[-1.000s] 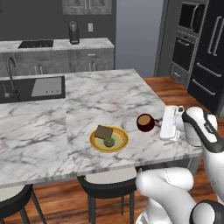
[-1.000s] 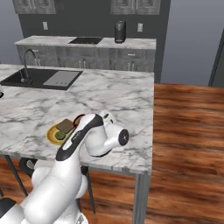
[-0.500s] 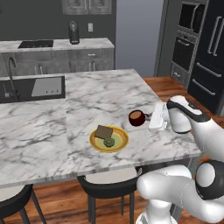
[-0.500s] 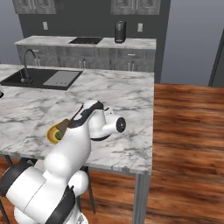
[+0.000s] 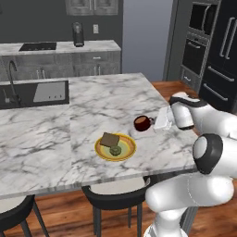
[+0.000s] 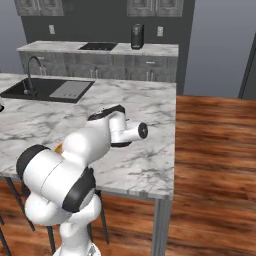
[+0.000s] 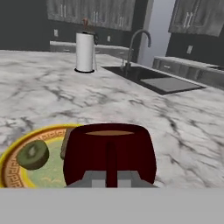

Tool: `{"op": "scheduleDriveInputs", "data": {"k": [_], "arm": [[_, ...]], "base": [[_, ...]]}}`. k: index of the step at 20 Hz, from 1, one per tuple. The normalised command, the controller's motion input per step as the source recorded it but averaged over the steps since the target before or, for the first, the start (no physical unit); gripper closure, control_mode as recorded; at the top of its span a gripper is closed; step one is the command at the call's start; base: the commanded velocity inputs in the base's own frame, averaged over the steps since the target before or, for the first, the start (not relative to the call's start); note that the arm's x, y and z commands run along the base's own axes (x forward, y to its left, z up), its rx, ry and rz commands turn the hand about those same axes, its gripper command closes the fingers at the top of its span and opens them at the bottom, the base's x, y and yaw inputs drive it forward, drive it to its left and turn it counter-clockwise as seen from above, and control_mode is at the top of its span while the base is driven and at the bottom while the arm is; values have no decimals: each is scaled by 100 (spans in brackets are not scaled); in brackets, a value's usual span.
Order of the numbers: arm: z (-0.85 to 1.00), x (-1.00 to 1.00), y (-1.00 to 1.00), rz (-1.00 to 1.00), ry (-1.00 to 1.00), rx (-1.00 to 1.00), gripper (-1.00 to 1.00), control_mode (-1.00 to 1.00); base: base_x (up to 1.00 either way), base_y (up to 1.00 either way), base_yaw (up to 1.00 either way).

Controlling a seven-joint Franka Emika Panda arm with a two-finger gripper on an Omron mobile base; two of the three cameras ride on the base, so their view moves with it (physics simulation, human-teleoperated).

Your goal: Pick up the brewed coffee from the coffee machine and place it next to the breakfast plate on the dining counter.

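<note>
The dark red mug of brown coffee (image 5: 142,123) is held in the air behind and right of the yellow plate (image 5: 115,146), which holds toast and a green piece, on the marble dining counter (image 5: 102,102). My gripper (image 5: 157,123) reaches it from the right. In the hand view the mug (image 7: 109,151) is close up, handle toward me, and the gripper (image 7: 111,180) is shut on that handle, with the plate (image 7: 26,164) just left. The black coffee machine (image 5: 77,34) stands empty on the far back counter. My arm hides the mug in the right base view; a plate sliver (image 6: 58,147) shows.
A black sink (image 5: 34,92) with a faucet is set in the island's left. A paper towel roll (image 7: 85,51) stands farther along the counter. Dark stools (image 5: 115,196) sit under the near edge. Ovens and a fridge (image 5: 217,51) line the right wall.
The hand has carried the mug a little to the left. The arm's elbow has risen.
</note>
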Motion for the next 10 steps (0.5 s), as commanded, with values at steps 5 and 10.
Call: {"op": "scheduleDriveInputs", "data": {"k": [5, 10], "arm": [[-55, 44, -1, 11, -1, 8, 100, -100], [-42, 39, -8, 11, -3, 11, 100, -100]], "base": [[0, 0, 0], [0, 0, 0]]}}
